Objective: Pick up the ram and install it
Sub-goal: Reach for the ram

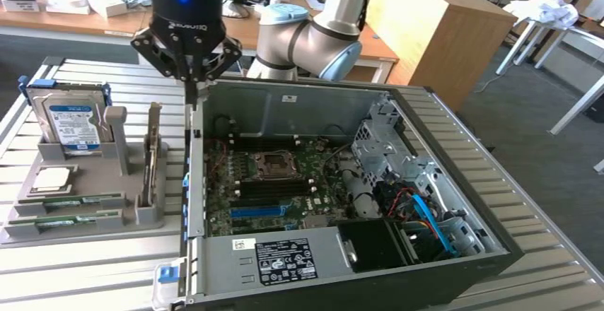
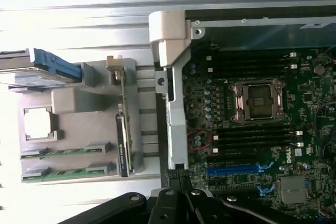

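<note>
Two ram sticks, thin green boards with pale strips, stand on edge in the front slots of a grey holder (image 1: 56, 237): one ram stick (image 1: 73, 201) (image 2: 64, 151) and a second (image 1: 66, 220) (image 2: 63, 173) beside it. My gripper (image 1: 192, 93) (image 2: 181, 181) is shut with nothing in it. It hangs over the open computer case's wall on the exterior view's left, near the back corner, apart from the holder. The motherboard (image 1: 274, 184) (image 2: 247, 129) lies exposed, with long black memory slots (image 2: 252, 136) on both sides of the processor socket (image 2: 258, 100).
The holder also carries an upright blue-labelled hard drive (image 1: 68, 124) (image 2: 50, 64), a square silver chip (image 1: 52, 178) (image 2: 39, 123) and a thin board standing on edge (image 1: 151, 157) (image 2: 122, 129). The case's power supply (image 1: 283, 258) and drive cage (image 1: 382, 148) crowd its front and the exterior view's right side. A slatted metal table (image 1: 528, 254) carries everything.
</note>
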Motion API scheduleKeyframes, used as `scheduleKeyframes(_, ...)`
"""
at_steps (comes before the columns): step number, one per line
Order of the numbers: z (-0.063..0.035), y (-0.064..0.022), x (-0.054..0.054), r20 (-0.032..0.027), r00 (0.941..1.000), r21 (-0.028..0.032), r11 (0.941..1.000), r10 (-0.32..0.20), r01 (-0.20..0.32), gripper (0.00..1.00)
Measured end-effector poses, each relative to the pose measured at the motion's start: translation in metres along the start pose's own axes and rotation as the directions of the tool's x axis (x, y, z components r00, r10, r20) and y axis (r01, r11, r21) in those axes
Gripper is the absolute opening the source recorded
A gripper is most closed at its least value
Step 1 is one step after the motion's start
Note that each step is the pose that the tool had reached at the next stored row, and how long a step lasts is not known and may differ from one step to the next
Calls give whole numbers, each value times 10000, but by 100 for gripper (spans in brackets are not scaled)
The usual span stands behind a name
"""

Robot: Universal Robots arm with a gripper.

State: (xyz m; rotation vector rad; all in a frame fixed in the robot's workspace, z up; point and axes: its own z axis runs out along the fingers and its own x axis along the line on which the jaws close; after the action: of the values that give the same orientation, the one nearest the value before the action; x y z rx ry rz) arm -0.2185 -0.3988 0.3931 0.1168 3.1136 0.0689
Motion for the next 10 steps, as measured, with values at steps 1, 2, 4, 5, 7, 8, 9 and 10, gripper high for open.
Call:
scheduleKeyframes(1,-1,-2,19,0,10000,0,10000,-1,1,10)
scheduleKeyframes(2,-1,-3,37,-1,10000,1,10000,-1,1,10)
scheduleKeyframes(4,-2,-6,71,-1,10000,1,10000,-1,1,10)
scheduleKeyframes(5,-2,-7,86,-1,10000,0,10000,-2,2,10)
scheduleKeyframes(7,-3,-9,117,0,10000,0,10000,-1,1,10)
scheduleKeyframes(8,-4,-10,134,-1,10000,1,10000,-1,1,10)
scheduleKeyframes(9,-4,-12,152,-1,10000,0,10000,-1,1,10)
scheduleKeyframes(10,-4,-13,168,0,10000,0,10000,0,0,10)
